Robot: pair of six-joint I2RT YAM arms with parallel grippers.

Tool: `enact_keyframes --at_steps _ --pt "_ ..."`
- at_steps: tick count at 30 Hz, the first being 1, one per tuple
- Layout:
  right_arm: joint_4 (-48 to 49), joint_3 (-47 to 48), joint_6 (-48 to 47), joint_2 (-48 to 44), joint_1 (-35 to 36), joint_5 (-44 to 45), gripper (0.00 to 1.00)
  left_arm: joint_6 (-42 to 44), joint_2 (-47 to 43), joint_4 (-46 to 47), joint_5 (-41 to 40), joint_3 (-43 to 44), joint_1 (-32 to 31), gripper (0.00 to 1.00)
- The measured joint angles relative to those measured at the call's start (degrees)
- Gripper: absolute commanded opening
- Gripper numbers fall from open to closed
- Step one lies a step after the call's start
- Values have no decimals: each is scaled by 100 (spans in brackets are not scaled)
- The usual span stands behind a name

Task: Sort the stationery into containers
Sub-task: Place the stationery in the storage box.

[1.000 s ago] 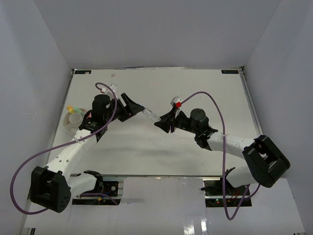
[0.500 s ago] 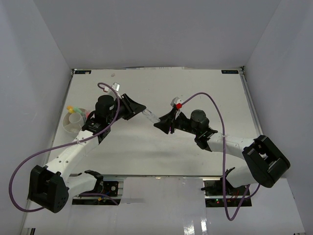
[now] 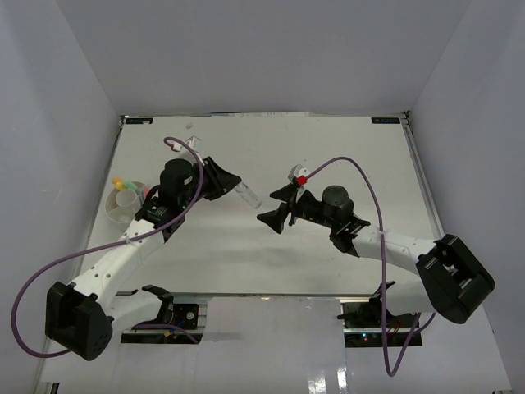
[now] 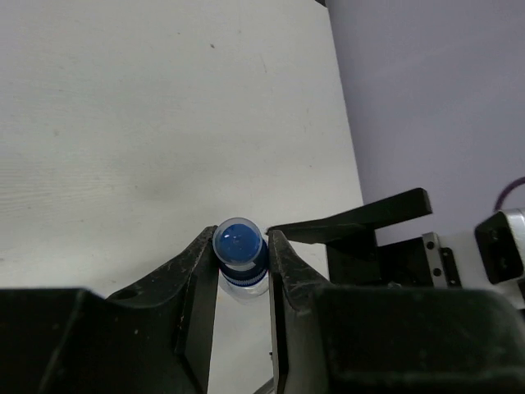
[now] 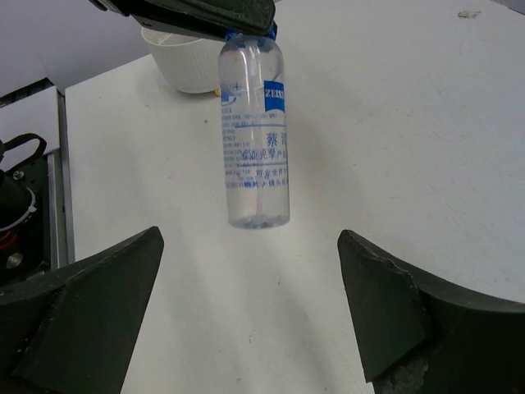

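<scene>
A clear bottle (image 3: 247, 196) with a blue cap (image 4: 239, 247) hangs above the white table. My left gripper (image 3: 230, 182) is shut on the cap, one finger on each side (image 4: 241, 235). In the right wrist view the bottle (image 5: 254, 139) points toward the camera, its base free. My right gripper (image 3: 276, 206) stands wide open, its fingertips a short way off the bottle's base and touching nothing (image 5: 250, 238). The round white container (image 3: 123, 207) sits at the left, with yellow and green pens (image 3: 120, 181) in it.
The container's ribbed wall (image 5: 185, 72) shows behind the bottle in the right wrist view. One black finger of the right gripper (image 4: 361, 224) reaches close to the bottle's base. Grey walls close the table on three sides.
The left gripper closed on the bottle's cap. The right gripper let go of the bottle, opened wide and drew back a little, leaving the bottle in the left gripper alone.
</scene>
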Motion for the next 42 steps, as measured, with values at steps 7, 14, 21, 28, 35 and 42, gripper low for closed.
enact_keyframes --at_steps 7,14,21,28,35,42 --pt "-997 0 -420 -713 0 514 90 984 -319 -892 -1530 671 0 0" --pt "-1993 0 -669 -1373 0 1180 90 2308 -660 -1305 -3928 1169 76 0" --pt "-2483 0 -713 -1526 -2 1502 90 3484 -728 -1113 -5300 1147 1123 0" --pt "-2616 -2 -710 -1537 -2 1558 90 3674 -553 -769 -5320 769 2577 0" --pt "-2625 -2 -708 -1569 -2 1558 90 3521 -275 -647 -4975 203 3254 0" --pt "-2625 -4 -708 -1569 -2 1622 90 3392 -317 -358 -4750 -96 3265 0"
